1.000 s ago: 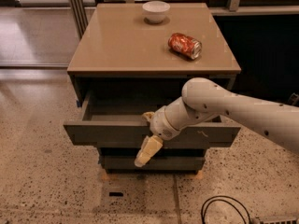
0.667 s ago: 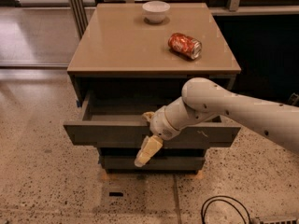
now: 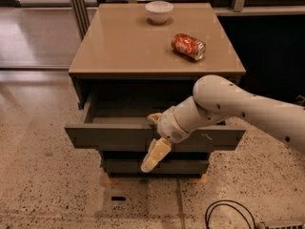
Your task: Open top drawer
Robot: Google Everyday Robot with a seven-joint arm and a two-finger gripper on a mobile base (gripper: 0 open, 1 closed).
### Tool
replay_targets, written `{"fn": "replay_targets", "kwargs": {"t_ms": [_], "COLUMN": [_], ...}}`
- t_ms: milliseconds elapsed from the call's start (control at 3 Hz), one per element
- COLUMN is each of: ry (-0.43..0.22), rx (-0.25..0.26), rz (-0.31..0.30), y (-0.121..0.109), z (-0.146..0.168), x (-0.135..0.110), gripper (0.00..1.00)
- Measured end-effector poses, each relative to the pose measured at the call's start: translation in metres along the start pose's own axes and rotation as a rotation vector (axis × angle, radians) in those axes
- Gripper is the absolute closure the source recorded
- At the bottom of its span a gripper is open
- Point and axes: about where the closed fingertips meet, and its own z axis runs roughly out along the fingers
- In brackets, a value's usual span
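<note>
The top drawer (image 3: 107, 137) of the grey-brown cabinet stands pulled out, its dark front toward me and its shallow grey interior (image 3: 119, 112) showing. My gripper (image 3: 154, 138) is at the middle of the drawer front. One cream finger (image 3: 153, 118) hooks over the top edge into the drawer. The other finger (image 3: 156, 155) hangs down outside the front. The fingers are spread apart across the front panel. My white arm comes in from the right and hides part of the front.
A white bowl (image 3: 159, 11) and a red can (image 3: 188, 46) lying on its side sit on the cabinet top (image 3: 124, 46). A lower drawer front (image 3: 124, 166) shows below. A black cable (image 3: 228, 214) lies on the speckled floor at the lower right.
</note>
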Motion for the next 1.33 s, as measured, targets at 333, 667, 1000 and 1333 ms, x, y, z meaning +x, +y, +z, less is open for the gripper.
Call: {"fn": "replay_targets", "kwargs": {"t_ms": [333,667,1000,1333], "ry": [-0.006,-0.006,-0.01,0.002], "rx": [-0.063,-0.063,-0.032,-0.028], "rz": [0.039,0.039,0.014,0.02], "y": [0.027,0.027,0.02,0.008], "z": [-0.001,-0.001,-0.012,-0.008], "x": [0.008,0.008,-0.001,0.006], "gripper": [0.0,0.0,0.0,0.0]}}
